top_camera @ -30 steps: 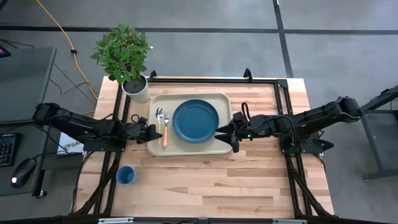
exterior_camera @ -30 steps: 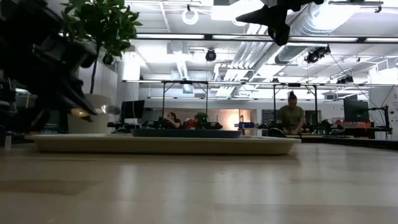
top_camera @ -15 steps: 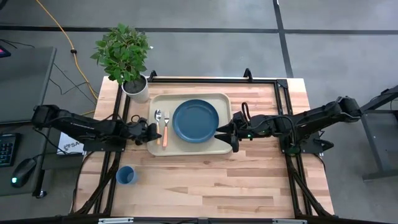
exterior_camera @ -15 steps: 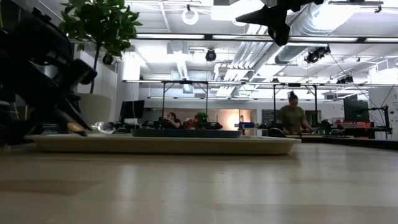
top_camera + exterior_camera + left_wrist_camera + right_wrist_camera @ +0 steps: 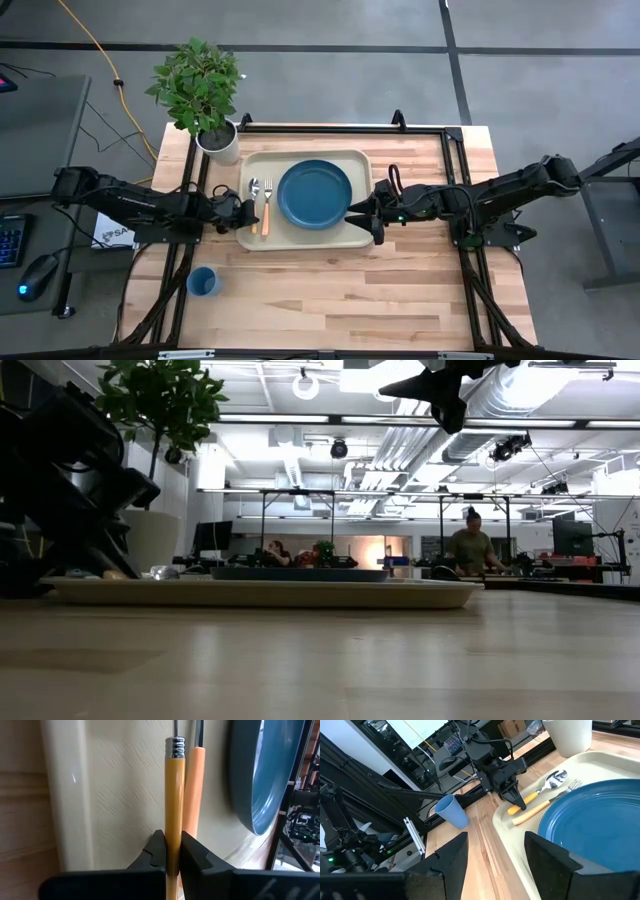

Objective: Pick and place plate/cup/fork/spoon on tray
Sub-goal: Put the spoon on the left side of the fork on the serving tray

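Observation:
The beige tray (image 5: 300,240) lies mid-table with the dark-blue plate (image 5: 315,193) on it. The fork (image 5: 266,205) lies flat on the tray, left of the plate. The spoon (image 5: 255,187) lies just left of the fork. My left gripper (image 5: 246,212) is at the tray's left edge, shut on the spoon's handle. My right gripper (image 5: 362,215) is open and empty, held above the tray's right edge beside the plate. The blue cup (image 5: 203,282) stands upright on the table, near and left of the tray. My left gripper pinches the spoon's yellow-orange handle (image 5: 174,820) between its two fingers, toward the handle's free end. The fingers slant down from the table's left and close on the handle's two sides. The spoon lies about level, its bowl (image 5: 160,572) down on the tray, parallel to the fork's handle (image 5: 192,785).
A white plant pot (image 5: 220,142) with a green plant stands just beyond the tray's far left corner. Black frame rails (image 5: 200,180) run along the table's left, right and far sides. Bare wood lies between the tray and the near edge.
My left gripper has gone down toward the tray with the spoon, staying shut on its handle. The spoon's bowl, held above the tray a second ago, has come down onto the tray beside the fork.

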